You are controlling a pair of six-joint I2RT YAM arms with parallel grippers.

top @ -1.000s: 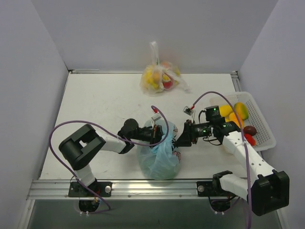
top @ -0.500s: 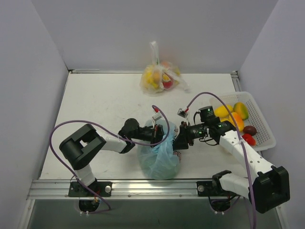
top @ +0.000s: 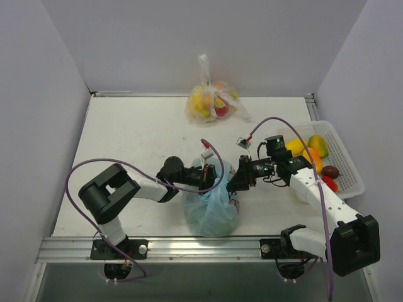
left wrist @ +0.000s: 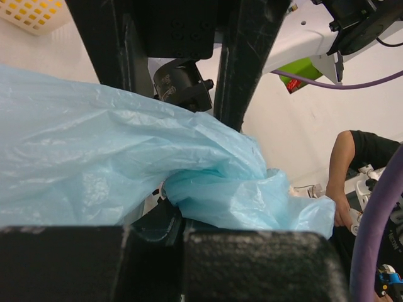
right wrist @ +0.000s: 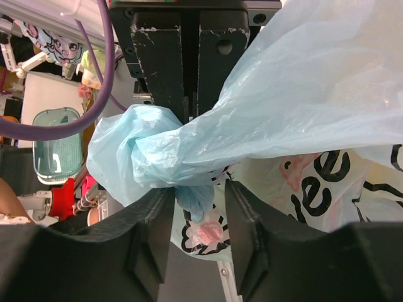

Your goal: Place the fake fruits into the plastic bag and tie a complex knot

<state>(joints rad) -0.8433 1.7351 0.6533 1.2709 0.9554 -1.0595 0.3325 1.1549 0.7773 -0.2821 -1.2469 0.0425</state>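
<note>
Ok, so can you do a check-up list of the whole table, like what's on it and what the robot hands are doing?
Surface: white table, with a metal rail along its near edge.
Job's things: light-blue plastic bag at the front middle, its top gathered into a twisted bunch; fake fruits lie in the white basket on the right. What is inside the blue bag cannot be seen.
Clutter: clear bag of fruit at the far edge.
Grippers: left gripper shut on the blue bag's plastic; right gripper open, fingers either side of the twist.
Cables: purple cables loop over both arms.
Surroundings: plain pale walls on three sides.
</note>
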